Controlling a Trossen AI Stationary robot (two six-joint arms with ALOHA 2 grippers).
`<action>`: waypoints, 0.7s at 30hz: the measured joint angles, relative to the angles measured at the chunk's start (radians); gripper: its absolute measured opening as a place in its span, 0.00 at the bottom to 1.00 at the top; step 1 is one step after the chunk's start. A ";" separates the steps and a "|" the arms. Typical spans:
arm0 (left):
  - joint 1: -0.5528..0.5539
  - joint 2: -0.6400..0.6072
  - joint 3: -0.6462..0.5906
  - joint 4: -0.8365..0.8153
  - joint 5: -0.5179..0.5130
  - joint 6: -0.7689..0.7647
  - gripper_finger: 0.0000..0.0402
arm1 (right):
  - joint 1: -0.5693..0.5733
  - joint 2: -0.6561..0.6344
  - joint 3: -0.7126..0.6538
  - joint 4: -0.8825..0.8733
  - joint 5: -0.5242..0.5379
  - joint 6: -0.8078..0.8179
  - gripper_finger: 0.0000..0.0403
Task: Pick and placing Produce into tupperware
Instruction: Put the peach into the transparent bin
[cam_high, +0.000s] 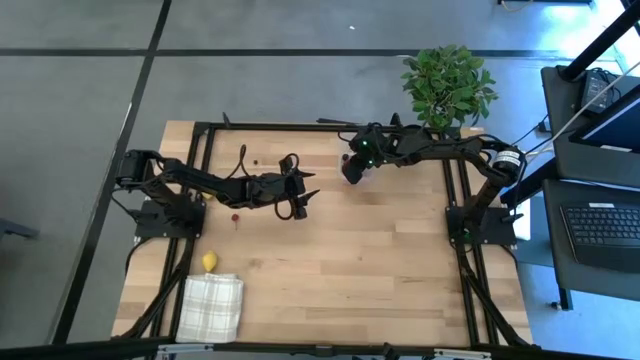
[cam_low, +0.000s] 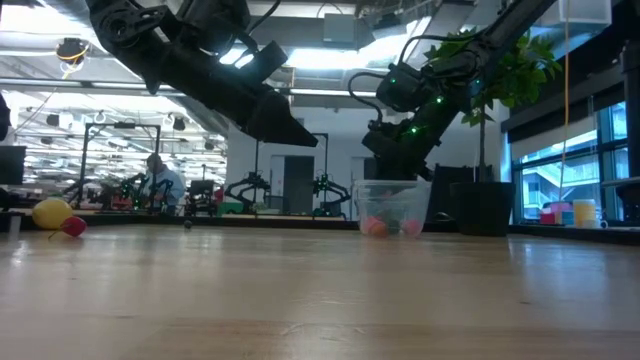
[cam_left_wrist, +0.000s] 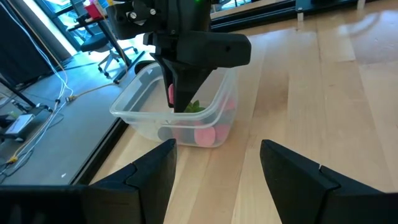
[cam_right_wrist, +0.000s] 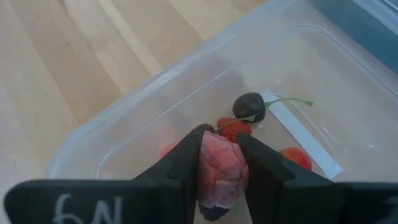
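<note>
Right gripper (cam_right_wrist: 222, 171) pinching a pink fruit piece (cam_right_wrist: 221, 163) between its fingers, hanging inside the mouth of the tub (cam_right_wrist: 155, 118). Directly below the jaws: tub floor with a dark cherry (cam_right_wrist: 249, 107) and red berries (cam_right_wrist: 235, 129) just ahead of the fingertips. So the drop is straight down, no sideways travel needed; likely next step is release. Fruit's long axis runs along the fingers, tip down.

Left gripper (cam_left_wrist: 214, 165) spread, empty, raised over the table, facing the tub (cam_left_wrist: 180, 106) from well apart.

Still on the table, far from the right jaws and nearer the left arm: a red berry (cam_high: 235, 215), lemon (cam_high: 209, 261) beside the cloth (cam_high: 211, 305).
</note>
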 joint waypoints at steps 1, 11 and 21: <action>0.000 0.000 0.000 0.000 0.000 0.000 0.56 | 0.000 0.000 0.000 0.000 0.000 0.000 0.25; 0.000 0.000 0.000 0.000 0.000 0.007 0.56 | 0.000 0.000 0.000 0.003 -0.001 -0.004 0.25; 0.000 0.000 0.000 0.000 0.000 0.008 0.56 | 0.000 0.000 0.000 0.002 -0.001 -0.017 0.37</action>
